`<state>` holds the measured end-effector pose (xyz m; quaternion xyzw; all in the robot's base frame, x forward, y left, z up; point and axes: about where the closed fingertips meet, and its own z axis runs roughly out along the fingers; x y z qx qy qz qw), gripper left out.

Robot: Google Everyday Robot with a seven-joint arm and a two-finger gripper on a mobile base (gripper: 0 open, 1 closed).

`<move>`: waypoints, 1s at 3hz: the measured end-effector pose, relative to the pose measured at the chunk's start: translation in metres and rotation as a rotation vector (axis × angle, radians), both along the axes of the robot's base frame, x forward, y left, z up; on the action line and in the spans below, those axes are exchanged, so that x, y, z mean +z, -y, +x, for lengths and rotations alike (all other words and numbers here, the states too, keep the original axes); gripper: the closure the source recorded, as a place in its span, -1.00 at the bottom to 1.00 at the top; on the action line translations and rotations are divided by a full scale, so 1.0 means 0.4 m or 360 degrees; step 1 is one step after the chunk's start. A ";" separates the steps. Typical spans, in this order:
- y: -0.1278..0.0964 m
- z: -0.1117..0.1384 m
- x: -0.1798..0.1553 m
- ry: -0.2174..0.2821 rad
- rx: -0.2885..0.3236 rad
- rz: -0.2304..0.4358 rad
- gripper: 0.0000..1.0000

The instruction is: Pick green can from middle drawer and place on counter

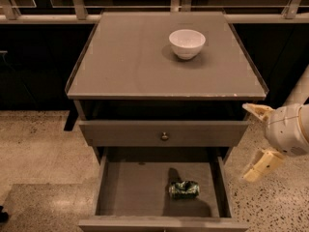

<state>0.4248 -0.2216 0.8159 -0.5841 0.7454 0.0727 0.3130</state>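
The green can (184, 189) lies on its side on the grey floor of the open middle drawer (130, 190), toward its right front part. My gripper (256, 139) is at the right of the cabinet, outside the drawer, about level with the closed drawer front. Its two pale fingers (263, 164) stand wide apart and hold nothing. The counter (125, 57) is the grey-brown cabinet top above.
A white bowl (187, 43) stands on the counter's back right part. A closed drawer front with a small round knob (164, 136) sits above the open drawer. Speckled floor surrounds the cabinet; a railing and dark glass run behind it.
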 end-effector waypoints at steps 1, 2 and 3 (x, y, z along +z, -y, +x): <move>-0.003 0.001 0.001 0.0002 0.0004 -0.0001 -1.00; -0.006 -0.031 -0.067 0.0002 -0.0053 0.0086 -1.00; -0.010 -0.076 -0.226 -0.0015 -0.0162 0.0313 -1.00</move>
